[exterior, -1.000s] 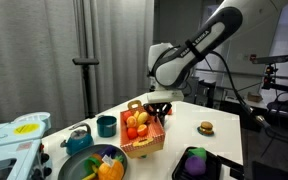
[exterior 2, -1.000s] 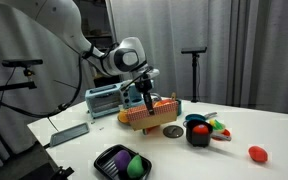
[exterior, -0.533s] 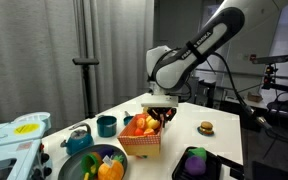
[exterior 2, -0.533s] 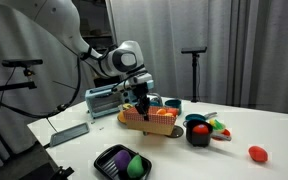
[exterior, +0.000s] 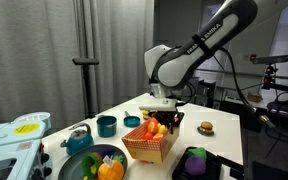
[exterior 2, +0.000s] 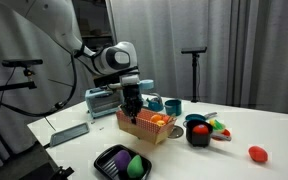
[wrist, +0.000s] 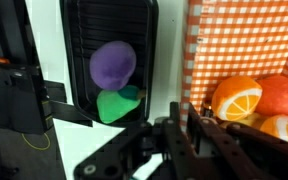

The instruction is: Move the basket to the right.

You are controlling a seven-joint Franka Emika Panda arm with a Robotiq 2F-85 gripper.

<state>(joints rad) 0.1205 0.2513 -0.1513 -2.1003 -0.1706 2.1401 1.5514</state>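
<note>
Item: basket [exterior: 149, 145], tan cardboard with a red-and-white checked print. Contents are oranges [wrist: 240, 97] and other round fruit, heaped toward one end. Position: toward the near edge of the desk [exterior: 222, 143] in an exterior view, between the pan [exterior: 92, 163] of toy food and the black tray [exterior: 196, 163]. The tray is just beside it; the wrist view shows a narrow strip of white desk between the two. Attitude: appears somewhat tilted; whether its base is clear of the desk or dragging cannot be told. Holder: gripper [exterior: 165, 124], reaching down from above, jaws drawn narrow and pinching the basket's wall at the rim, apparently one finger inside and one outside. Reason for hold, by judgement: a rim pinch is the only purchase a wide, filled basket offers, and it keeps the fingers off the fruit. Neighbour: the black tray, holding a purple item [wrist: 112, 63] and a green item [wrist: 117, 104], set at the near corner of the desk; it bounds the path, so any remaining travel looks short. Other stock: teal mug [exterior: 106, 126] behind the pan toward the far edge; burger toy [exterior: 206, 127] alone toward the far corner, well apart. Risk, by judgement: a one-sided grip lets the load swing or the fruit roll, and contact with the tray is likely if the basket is carried much further.
</note>
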